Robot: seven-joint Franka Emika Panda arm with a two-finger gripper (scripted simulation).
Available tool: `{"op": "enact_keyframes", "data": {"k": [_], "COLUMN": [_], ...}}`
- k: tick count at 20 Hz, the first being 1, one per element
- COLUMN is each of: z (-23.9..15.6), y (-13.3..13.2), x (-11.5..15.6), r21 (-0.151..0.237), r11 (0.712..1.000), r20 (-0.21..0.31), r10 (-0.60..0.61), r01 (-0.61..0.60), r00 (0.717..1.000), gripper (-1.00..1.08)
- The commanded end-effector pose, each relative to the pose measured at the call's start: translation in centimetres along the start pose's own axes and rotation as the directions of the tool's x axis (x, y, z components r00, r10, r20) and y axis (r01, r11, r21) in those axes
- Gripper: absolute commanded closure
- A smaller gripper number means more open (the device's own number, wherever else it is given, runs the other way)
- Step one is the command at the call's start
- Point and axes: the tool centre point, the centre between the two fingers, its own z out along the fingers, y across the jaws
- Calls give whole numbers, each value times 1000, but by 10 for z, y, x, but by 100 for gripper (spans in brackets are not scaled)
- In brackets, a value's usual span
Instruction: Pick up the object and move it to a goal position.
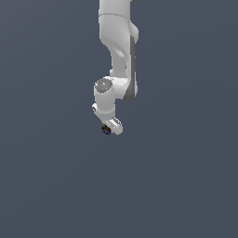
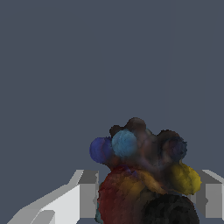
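Arm [image 1: 116,51] hangs vertical, gripper [image 1: 110,128] clamping object [image 2: 144,175]

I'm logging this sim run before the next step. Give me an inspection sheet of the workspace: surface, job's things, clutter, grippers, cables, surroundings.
Surface: plain dark grey-blue ground, no marks seen.
Job's things: the object, a lumpy dark cluster with blue, red and yellow-orange blobs, sits between the jaws; tiny in the exterior view.
Clutter: nothing seen.
Grippers: white gripper, a finger on each side of the object; contact looks likely.
Cables: nothing seen.
Surroundings: uniform background; no goal marker seen.
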Motion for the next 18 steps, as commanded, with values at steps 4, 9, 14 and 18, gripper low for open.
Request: {"op": "enact_keyframes", "data": {"k": [4, 9, 14, 18], "z": [-12, -35, -70, -106], "y": [-2, -6, -11, -17], "x": [4, 11, 23, 34], "r21": [1, 0, -2, -3], "r11": [1000, 1000, 1000, 1000], "r20": [-1, 0, 0, 0], "r10": [0, 0, 1, 1], "r01": [0, 0, -1, -1], "r00": [1000, 1000, 1000, 1000], "gripper": [108, 108, 108, 108]}}
